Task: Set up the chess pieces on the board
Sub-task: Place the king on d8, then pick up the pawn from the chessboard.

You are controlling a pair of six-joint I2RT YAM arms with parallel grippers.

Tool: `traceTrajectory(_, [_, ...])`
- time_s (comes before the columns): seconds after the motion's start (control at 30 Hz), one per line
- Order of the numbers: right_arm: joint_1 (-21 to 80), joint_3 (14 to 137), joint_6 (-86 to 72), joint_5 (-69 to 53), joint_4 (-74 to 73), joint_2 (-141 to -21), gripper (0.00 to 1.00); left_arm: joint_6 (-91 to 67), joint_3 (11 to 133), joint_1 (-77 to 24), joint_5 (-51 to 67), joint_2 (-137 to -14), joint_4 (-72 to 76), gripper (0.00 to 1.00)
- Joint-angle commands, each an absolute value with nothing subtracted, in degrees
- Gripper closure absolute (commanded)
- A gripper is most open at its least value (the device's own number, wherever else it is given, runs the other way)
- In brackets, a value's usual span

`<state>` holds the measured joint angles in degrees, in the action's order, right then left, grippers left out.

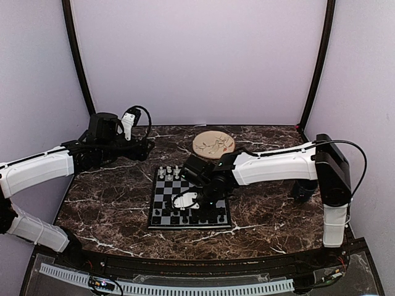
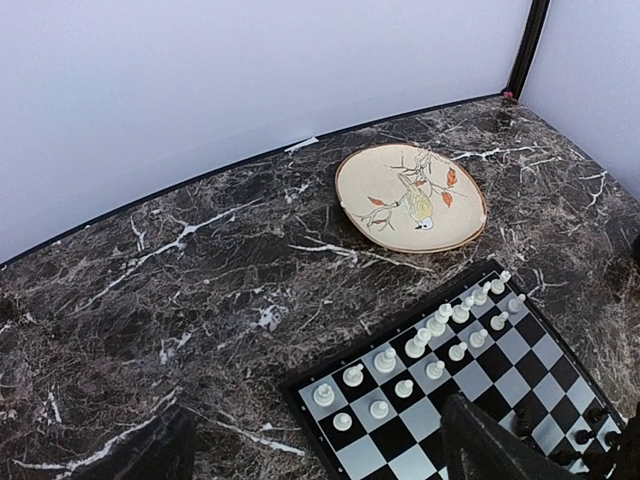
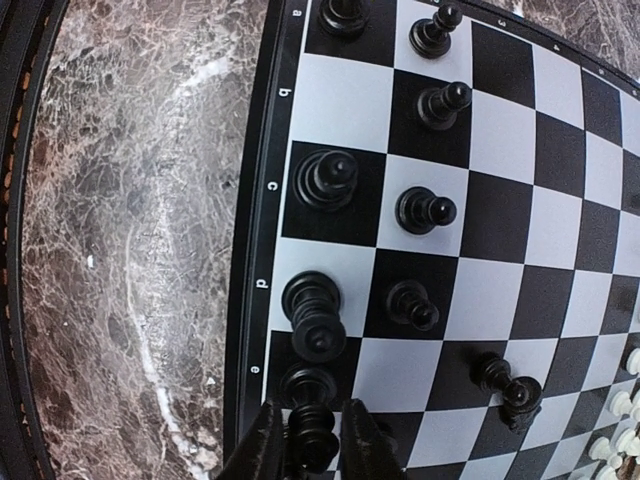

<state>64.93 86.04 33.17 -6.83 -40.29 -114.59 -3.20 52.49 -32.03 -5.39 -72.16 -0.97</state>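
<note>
The board lies mid-table, with white chess pieces on its far rows and black ones on its near rows. My right gripper hangs over the near side. In the right wrist view its fingers open around the head of a tall black piece standing on the edge square at letter e. Other black pieces stand on the neighbouring squares. My left gripper is open and empty above the far left of the table. Its view shows two rows of white pieces.
A round beige plate with a bird pattern lies beyond the board; it also shows in the left wrist view. One black pawn stands further in than its row. Purple walls enclose the dark marble table.
</note>
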Motion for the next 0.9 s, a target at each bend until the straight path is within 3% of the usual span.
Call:
traceTrajectory(0.0, [65.33,87.2,31.31,-6.64,-39.37,-113.0,0.75,-2.56,53.82,-31.94,-4.68,-72.34,-2.05,0.13])
traceTrajectory(0.2, [63.21,88.41,30.4,-9.54,-42.11,-107.18,0.7,-2.38,55.33,-31.99,-3.87,-74.19,-4.11,0.15])
traceTrajectory(0.37, [56.76,86.48,29.45,-13.29,-42.34,-100.89,0.69,-1.64,57.38,-31.96,0.31,-76.96,-6.84,0.28])
traceTrajectory(0.6, [44.7,74.58,27.49,-18.0,-35.75,-91.41,0.69,0.06,61.56,-34.6,8.48,-82.09,-12.68,0.38])
traceTrajectory(0.87, [34.57,58.14,24.59,-22.14,-24.76,-78.58,0.66,2.09,72.43,-46.64,4.1,-94.71,-27.4,0.45])
